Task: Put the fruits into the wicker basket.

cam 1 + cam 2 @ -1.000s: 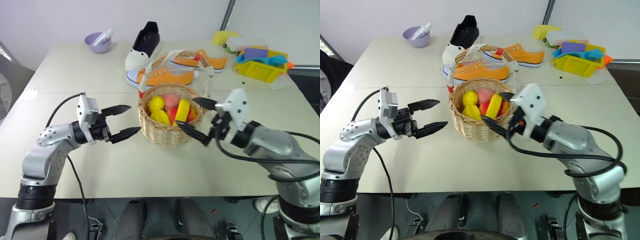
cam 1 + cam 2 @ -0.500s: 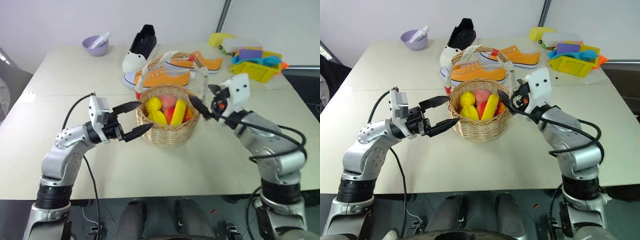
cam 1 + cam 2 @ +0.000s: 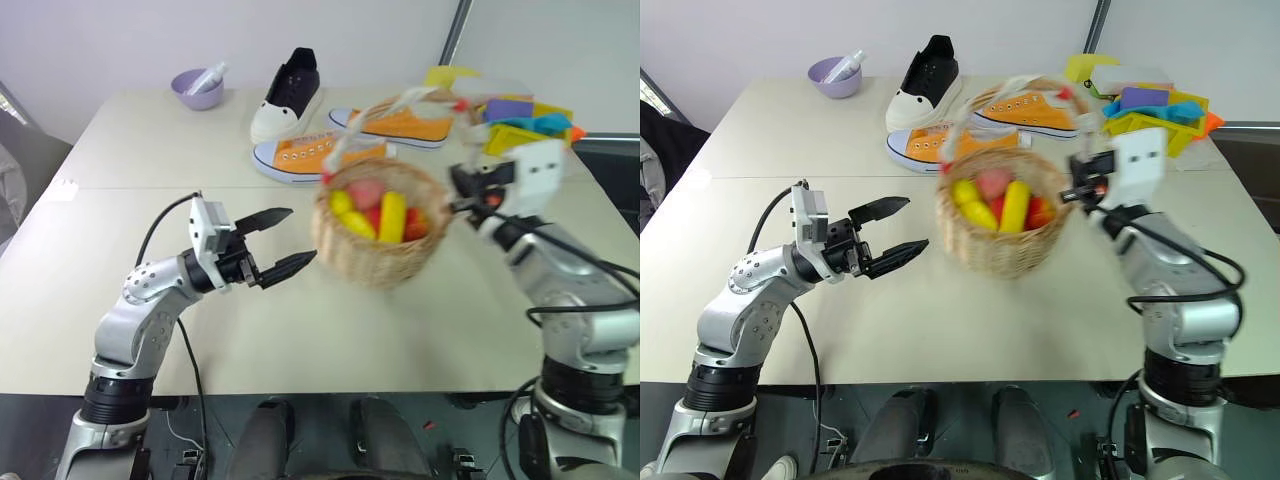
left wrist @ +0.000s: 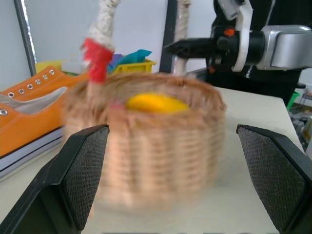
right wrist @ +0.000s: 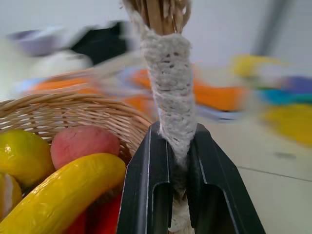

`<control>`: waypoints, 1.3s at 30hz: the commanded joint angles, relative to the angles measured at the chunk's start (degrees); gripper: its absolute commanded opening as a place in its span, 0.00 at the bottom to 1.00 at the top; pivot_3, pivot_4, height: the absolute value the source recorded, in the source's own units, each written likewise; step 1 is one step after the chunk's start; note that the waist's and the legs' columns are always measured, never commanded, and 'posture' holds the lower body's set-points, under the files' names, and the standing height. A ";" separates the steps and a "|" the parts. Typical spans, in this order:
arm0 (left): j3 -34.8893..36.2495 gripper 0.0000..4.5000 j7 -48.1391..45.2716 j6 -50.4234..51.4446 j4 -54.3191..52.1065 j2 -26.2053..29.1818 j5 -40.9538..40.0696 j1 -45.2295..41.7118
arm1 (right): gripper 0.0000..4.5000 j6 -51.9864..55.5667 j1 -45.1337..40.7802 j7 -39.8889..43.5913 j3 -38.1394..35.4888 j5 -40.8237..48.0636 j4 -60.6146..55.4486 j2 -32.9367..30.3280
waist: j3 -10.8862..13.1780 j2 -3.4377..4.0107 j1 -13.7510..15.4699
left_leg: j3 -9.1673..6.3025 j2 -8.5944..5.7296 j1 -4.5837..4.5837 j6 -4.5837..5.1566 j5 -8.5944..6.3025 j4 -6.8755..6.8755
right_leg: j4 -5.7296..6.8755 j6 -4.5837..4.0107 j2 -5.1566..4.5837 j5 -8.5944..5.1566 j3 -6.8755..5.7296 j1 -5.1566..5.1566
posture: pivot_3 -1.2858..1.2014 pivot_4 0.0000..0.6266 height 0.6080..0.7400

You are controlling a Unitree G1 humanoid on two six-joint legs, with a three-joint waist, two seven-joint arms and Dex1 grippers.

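Observation:
The wicker basket (image 3: 378, 250) sits mid-table, blurred and leaning to the right. Inside it lie the fruits: a yellow lemon (image 3: 340, 203), a pink peach (image 3: 366, 192), a yellow banana piece (image 3: 392, 216) and a red piece (image 3: 416, 226). My right gripper (image 3: 464, 192) is shut on the white-wrapped handle (image 5: 173, 102) at the basket's right side, its fingers (image 5: 146, 195) clamping the wrap. My left gripper (image 3: 300, 236) hangs open just left of the basket, apart from it, with nothing between its fingers. In the left wrist view the basket wall (image 4: 156, 151) stands close ahead.
Two orange sneakers (image 3: 305, 153) and a black-and-white sneaker (image 3: 288, 92) lie behind the basket. A purple bowl (image 3: 196, 87) stands at the back left. A yellow bin (image 3: 515, 135) with coloured items is at the back right, near the table's right edge.
My right gripper has swung right and shut on the basket's handle. The basket has shifted right with it and leans. The left gripper stays open.

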 commanded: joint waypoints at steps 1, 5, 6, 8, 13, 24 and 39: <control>-0.80 1.00 0.37 -0.55 -0.96 -0.74 -0.01 -0.69 | 0.01 -2.96 -1.92 -4.07 -8.41 -2.90 6.56 -3.32 | 0.00 0.00 -0.10 | 0.09 0.00 0.01 0.00 0.00 0.00 | 0.00 0.00 0.00 0.00 0.00 0.00 | 0.52 0.24 0.86; -1.58 1.00 0.52 -0.74 -0.36 -1.51 0.20 -1.55 | 0.01 -8.58 -3.44 -3.80 -9.99 -4.56 17.05 -5.48 | 0.00 0.02 -0.58 | 0.21 0.03 0.07 0.05 -0.03 -0.01 | 0.02 0.00 0.06 0.00 0.06 0.00 | 0.52 0.24 0.86; -1.71 1.00 0.59 -0.78 -0.31 -1.65 0.31 -1.68 | 0.01 -10.13 -4.04 -3.76 -10.48 -4.62 19.67 -5.54 | 0.00 0.03 -0.71 | 0.29 0.04 0.13 0.11 -0.06 -0.02 | 0.04 -0.01 0.11 0.00 0.15 0.00 | 0.52 0.24 0.86; -1.78 1.00 1.29 -0.78 -0.04 -1.97 0.74 -1.99 | 0.01 -12.73 -4.41 -3.61 -10.64 -5.14 23.71 -5.91 | -0.01 0.09 -0.71 | 0.43 0.11 0.38 0.27 -0.16 -0.05 | 0.07 -0.03 0.35 0.01 0.61 0.02 | 0.52 0.24 0.86; -1.55 1.00 4.31 0.59 -0.25 -2.07 1.48 -1.99 | 0.30 -13.77 -2.92 -2.75 -11.53 -3.78 22.65 -6.12 | -0.01 0.09 -0.39 | 0.44 0.19 0.46 0.28 -0.16 -0.08 | 0.09 -0.03 0.46 0.01 0.72 0.06 | 0.52 0.24 0.86; 2.02 1.00 10.68 -2.74 9.10 3.48 11.30 0.67 | 0.73 -20.18 24.37 14.04 -17.18 -0.37 4.99 -8.40 | -0.02 0.12 -0.34 | 0.43 0.19 0.47 0.47 -0.27 -0.08 | 0.02 -0.01 0.46 0.00 0.75 0.11 | 0.52 0.24 0.86; 5.44 1.00 11.46 -12.98 17.22 4.32 16.77 11.55 | 0.73 -24.36 28.86 27.70 5.18 2.25 -0.27 -3.94 | -0.03 0.11 0.26 | 0.58 0.51 0.52 0.50 -0.30 -0.04 | -0.22 -0.17 0.45 0.02 0.89 0.16 | 0.52 0.24 0.86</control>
